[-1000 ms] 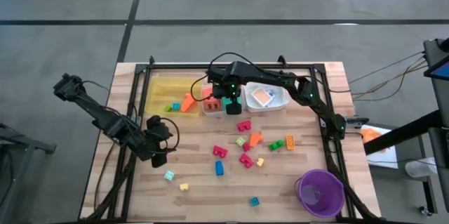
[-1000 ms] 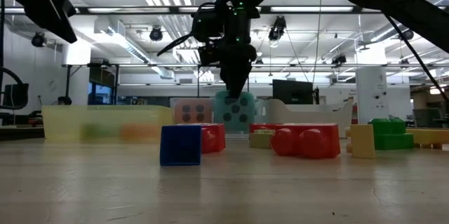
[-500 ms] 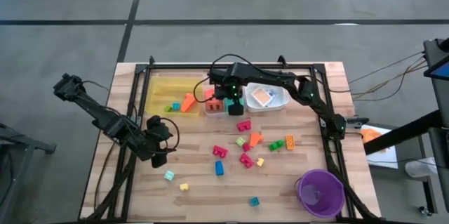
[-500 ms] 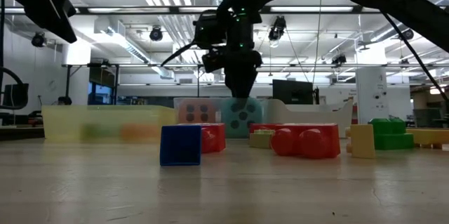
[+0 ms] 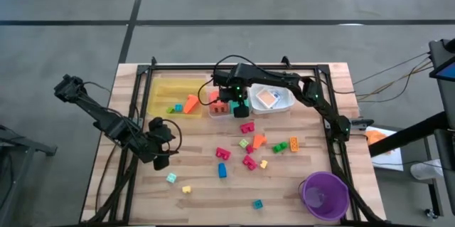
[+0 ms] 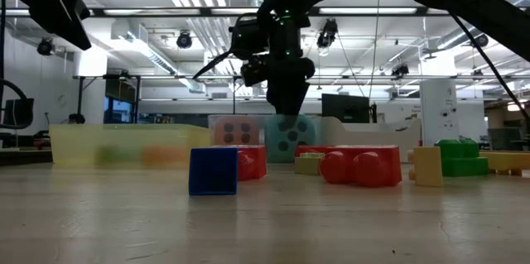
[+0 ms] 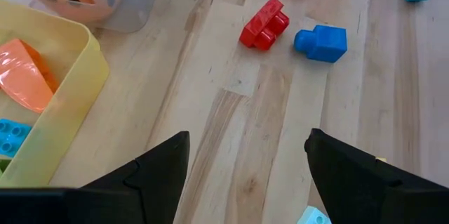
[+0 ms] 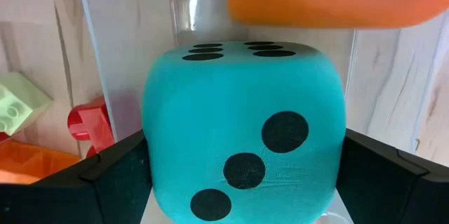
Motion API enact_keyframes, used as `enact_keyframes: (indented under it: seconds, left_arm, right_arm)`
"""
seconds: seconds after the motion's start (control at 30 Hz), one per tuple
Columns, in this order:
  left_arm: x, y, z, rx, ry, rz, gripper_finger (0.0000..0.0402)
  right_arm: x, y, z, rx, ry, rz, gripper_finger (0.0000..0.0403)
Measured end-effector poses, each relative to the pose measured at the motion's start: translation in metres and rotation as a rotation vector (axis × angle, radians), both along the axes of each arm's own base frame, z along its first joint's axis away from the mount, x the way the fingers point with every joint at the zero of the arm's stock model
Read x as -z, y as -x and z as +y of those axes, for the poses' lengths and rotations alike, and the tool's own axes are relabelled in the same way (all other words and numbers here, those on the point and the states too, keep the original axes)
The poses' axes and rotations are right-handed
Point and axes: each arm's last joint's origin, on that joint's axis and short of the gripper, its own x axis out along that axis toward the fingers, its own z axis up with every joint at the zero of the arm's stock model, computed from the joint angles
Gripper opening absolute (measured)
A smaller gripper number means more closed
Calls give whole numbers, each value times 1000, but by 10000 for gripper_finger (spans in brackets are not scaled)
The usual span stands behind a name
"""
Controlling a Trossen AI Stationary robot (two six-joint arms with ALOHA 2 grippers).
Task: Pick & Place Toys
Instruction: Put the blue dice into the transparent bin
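Where the high view looks straight down, the right gripper (image 5: 237, 101) hangs over the clear tray (image 5: 219, 109) between the yellow tray (image 5: 162, 88) and the white tray (image 5: 281, 102), with the orange die (image 5: 219, 104) beside it; the left gripper (image 5: 161, 153) waits near the table's left edge, well apart from the loose blocks (image 5: 249, 161) scattered mid-table; in the low view the right gripper points down onto the teal die (image 6: 286, 138), which sits beside the orange die behind a blue block (image 6: 213, 170); the left wrist view shows its fingers (image 7: 158, 175) spread with nothing between them, above bare wood near a red block (image 7: 264, 24); the right wrist view has the teal die filling the gap between wide-set fingers (image 8: 116, 175), seemingly clamped on it. The risk, I judge, is release: let go off-centre, the die could catch the tray wall, or jam against the orange die and tip out.
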Motion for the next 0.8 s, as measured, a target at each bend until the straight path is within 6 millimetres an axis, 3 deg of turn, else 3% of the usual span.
enact_keyframes:
  seconds: [0.8]
  left_arm:
    - [0,0,0,1,1,-3,281]
  right_arm:
    - [1,0,3,135,-73,10,361]
